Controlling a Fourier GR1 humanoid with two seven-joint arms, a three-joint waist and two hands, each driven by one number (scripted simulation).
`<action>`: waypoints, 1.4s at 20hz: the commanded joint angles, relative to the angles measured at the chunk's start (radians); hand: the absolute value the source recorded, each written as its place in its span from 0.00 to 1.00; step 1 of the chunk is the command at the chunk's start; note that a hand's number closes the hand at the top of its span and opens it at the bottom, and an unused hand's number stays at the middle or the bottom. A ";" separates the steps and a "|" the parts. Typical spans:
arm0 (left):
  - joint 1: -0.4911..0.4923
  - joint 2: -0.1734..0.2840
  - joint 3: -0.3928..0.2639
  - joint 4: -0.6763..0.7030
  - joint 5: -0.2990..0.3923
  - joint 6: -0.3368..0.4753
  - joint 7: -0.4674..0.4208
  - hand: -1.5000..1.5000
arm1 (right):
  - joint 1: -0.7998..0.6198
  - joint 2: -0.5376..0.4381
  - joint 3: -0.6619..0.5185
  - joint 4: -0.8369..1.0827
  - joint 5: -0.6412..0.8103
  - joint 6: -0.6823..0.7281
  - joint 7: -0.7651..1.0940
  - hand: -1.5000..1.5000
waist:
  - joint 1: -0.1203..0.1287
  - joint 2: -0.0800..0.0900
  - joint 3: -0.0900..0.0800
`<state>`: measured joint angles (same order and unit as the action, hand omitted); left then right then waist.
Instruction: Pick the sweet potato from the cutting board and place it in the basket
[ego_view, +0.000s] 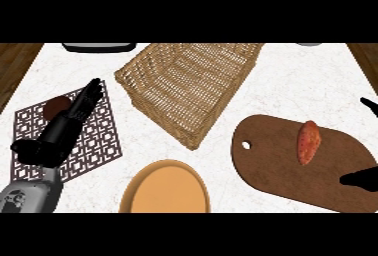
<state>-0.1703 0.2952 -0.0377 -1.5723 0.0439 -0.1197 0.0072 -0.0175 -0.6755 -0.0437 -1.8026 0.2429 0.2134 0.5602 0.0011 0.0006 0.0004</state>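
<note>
The orange-red sweet potato lies crosswise on the brown cutting board at the right. The woven wicker basket stands at the upper middle with nothing inside it. My right hand shows only as black tips at the right edge, one by the board's right end and one higher up, both apart from the sweet potato. My left hand lies open with straight fingers over the patterned mat at the left, holding nothing.
A brown patterned mat lies at the left with a dark red round object on it beside my left hand. An orange plate sits at the front middle. A dark tray is at the back edge.
</note>
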 joint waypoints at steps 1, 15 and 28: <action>-0.026 -0.015 0.011 0.035 -0.017 -0.026 -0.017 0.50 | -0.036 0.089 0.042 0.091 0.131 -0.043 -0.065 0.00 | 0.000 0.000 0.000; -0.032 -0.101 0.011 0.029 -0.111 -0.014 -0.009 0.50 | -0.074 0.218 -0.023 0.142 0.214 -0.009 -0.187 0.00 | -0.004 -0.001 0.000; 0.046 -0.081 0.079 -0.105 -0.062 -0.096 0.055 0.50 | -0.160 0.266 -0.020 0.266 0.353 0.056 -0.167 0.00 | 0.007 -0.001 0.000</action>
<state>-0.1672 0.2133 0.0378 -1.5921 -0.0322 -0.1994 0.0250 -0.0904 -0.4192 -0.0649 -1.6355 0.5679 0.2556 0.3985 0.0008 -0.0002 0.0000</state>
